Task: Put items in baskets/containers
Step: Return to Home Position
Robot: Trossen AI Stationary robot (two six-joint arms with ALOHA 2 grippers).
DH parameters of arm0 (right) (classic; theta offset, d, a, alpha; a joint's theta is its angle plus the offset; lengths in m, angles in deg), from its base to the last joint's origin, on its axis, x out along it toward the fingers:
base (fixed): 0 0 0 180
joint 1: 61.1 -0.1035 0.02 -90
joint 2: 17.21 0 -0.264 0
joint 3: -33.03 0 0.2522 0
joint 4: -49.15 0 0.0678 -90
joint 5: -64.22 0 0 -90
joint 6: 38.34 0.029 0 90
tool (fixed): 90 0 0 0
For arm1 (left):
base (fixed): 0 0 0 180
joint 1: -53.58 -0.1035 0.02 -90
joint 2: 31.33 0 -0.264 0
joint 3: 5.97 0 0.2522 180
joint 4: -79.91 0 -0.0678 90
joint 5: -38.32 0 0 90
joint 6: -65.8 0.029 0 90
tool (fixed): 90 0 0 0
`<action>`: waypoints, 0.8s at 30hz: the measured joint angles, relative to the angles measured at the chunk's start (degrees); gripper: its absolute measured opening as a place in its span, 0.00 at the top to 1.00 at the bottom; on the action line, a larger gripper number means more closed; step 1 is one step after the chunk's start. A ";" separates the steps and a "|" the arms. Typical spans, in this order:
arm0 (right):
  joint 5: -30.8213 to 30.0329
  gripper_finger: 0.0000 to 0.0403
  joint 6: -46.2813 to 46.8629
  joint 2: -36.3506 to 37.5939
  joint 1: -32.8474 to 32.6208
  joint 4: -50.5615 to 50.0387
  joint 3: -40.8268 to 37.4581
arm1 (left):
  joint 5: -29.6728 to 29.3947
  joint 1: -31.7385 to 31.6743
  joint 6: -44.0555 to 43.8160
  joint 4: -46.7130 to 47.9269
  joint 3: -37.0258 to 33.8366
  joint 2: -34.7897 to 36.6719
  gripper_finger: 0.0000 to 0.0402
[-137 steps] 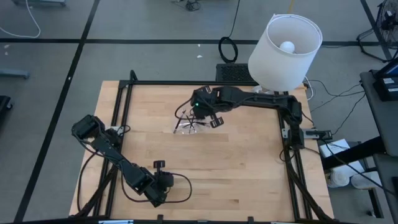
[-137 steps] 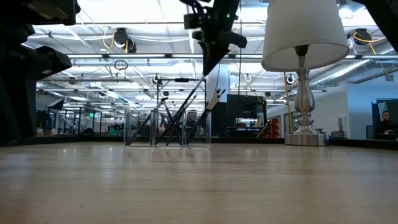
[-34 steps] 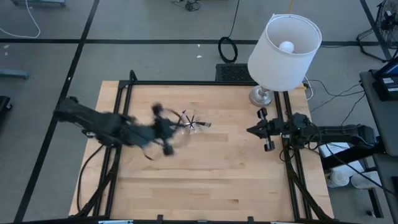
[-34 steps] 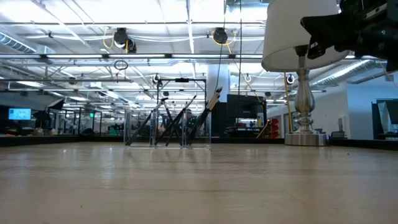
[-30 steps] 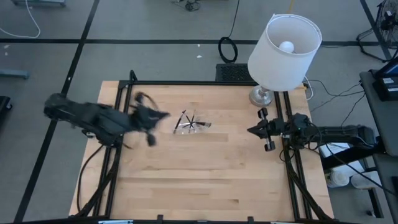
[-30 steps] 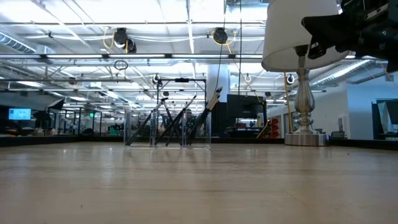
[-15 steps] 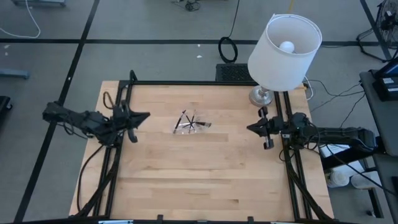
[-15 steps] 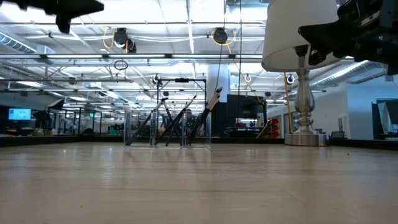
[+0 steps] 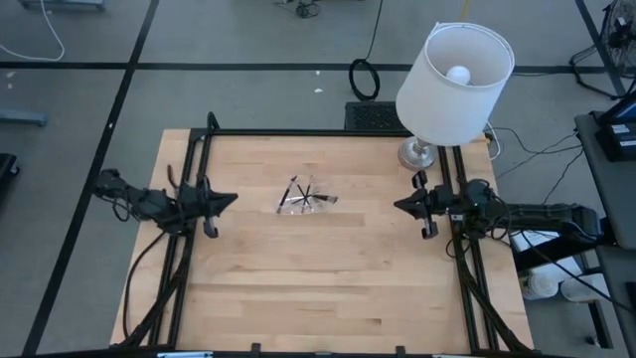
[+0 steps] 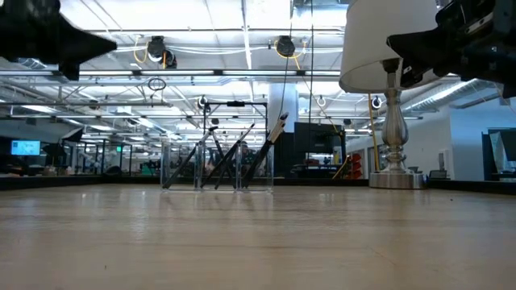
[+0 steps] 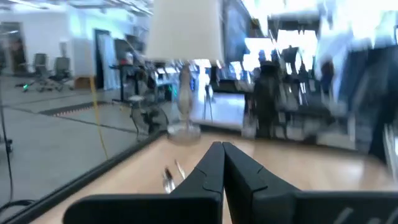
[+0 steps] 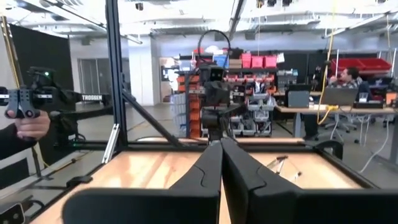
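Our left fingers (image 11: 210, 171) and right fingers (image 12: 208, 168) are pressed together and empty. The left arm (image 9: 149, 202) has swung back from the clear organizer (image 10: 179, 165) to the tabletop's (image 9: 328, 288) left edge, matching the right arm (image 9: 527, 212) at the right edge. The brushes (image 9: 299, 191) lean inside the organizer near the tabletop's middle, so we judge the sorting done.

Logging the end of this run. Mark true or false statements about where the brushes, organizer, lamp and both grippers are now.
1. The brushes stand in the organizer. True.
2. The left gripper holds a brush. False: it is shut, empty, at the table's left edge.
3. The lamp stands on the right arm's side. True.
4. The right gripper hovers over the organizer. False: it is at the right edge, apart from it.
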 joint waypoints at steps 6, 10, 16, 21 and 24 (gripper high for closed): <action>-0.02 1.00 -0.98 -0.02 0.00 -3.41 -0.08 | 4.69 1.74 5.58 1.61 -4.84 -0.34 1.00; -0.33 1.00 -2.59 -1.37 0.00 -2.59 -0.08 | 11.41 0.73 7.46 -1.41 -5.84 -2.18 1.00; -0.39 1.00 -5.19 -6.13 0.81 0.32 -0.12 | 17.05 -3.40 8.63 -0.79 -5.82 -4.43 1.00; -0.37 1.00 -7.21 -11.83 3.42 3.88 -0.15 | 20.37 -10.62 6.08 -0.50 -5.82 -8.14 1.00; 0.32 1.00 -5.79 -16.40 6.17 11.02 -0.17 | 27.10 -17.88 2.93 0.07 -5.82 -10.04 1.00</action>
